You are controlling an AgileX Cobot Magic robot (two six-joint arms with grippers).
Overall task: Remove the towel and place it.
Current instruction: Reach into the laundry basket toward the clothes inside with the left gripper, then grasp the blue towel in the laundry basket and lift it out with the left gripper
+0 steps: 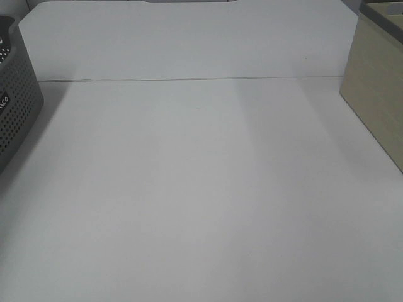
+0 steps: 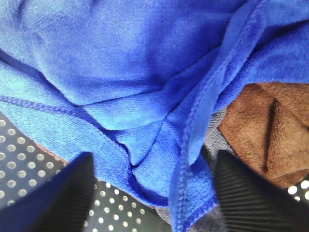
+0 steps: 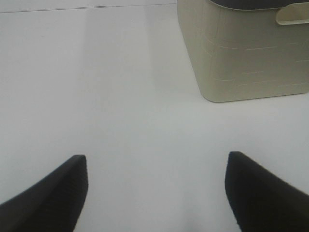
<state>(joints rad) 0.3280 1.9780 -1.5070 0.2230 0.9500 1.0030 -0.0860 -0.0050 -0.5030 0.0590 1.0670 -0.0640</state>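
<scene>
The royal-blue plush towel (image 2: pixel 135 72) fills the left wrist view, crumpled, with stitched edges, lying inside a dark perforated basket (image 2: pixel 19 159). My left gripper (image 2: pixel 152 193) is open, its two black fingers spread to either side of a hanging fold of the towel, close above it. A brown cloth (image 2: pixel 260 130) lies beside the towel, with grey cloth under it. My right gripper (image 3: pixel 154 193) is open and empty above the bare white table (image 3: pixel 120 96). Neither gripper nor the towel shows in the exterior high view.
The dark grey perforated basket (image 1: pixel 16 94) stands at the table's left edge. A beige bin (image 1: pixel 378 94) stands at the right edge and also shows in the right wrist view (image 3: pixel 246 53). The white table (image 1: pixel 201 189) lies between them.
</scene>
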